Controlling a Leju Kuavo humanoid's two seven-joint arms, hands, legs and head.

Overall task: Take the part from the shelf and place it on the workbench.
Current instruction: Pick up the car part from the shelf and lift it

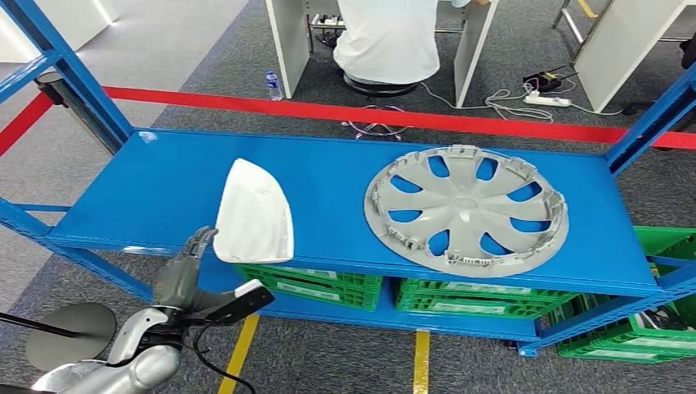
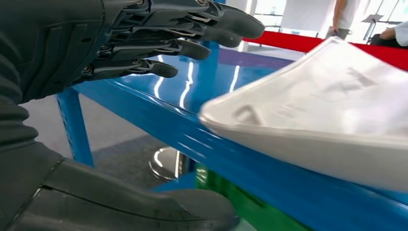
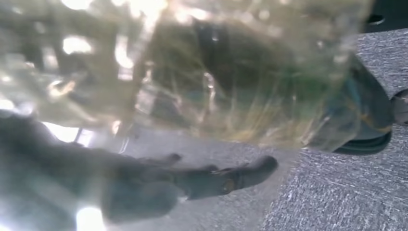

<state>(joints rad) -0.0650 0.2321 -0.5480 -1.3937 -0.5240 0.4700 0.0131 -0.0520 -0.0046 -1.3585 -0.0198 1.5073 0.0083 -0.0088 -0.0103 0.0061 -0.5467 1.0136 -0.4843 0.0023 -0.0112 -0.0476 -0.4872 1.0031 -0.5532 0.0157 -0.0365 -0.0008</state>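
A white shell-shaped part (image 1: 254, 213) lies on the blue shelf (image 1: 148, 189), its near end at the front edge. My left hand (image 1: 185, 267) is just in front of and left of that end, fingers apart and holding nothing. In the left wrist view the dark fingers (image 2: 159, 38) reach over the shelf top (image 2: 269, 173), the thumb (image 2: 144, 207) sits below the edge, and the white part (image 2: 327, 110) is a short gap away. My right hand (image 3: 192, 180) hangs over grey floor, blurred by glare, its fingers stretched out and holding nothing.
A silver hubcap (image 1: 466, 209) lies on the right half of the shelf. Green crates (image 1: 336, 283) stand on the lower level. Red barrier tape (image 1: 369, 113) runs behind the shelf, and a person (image 1: 386, 41) sits beyond it. A round stand base (image 1: 70, 332) is on the floor at left.
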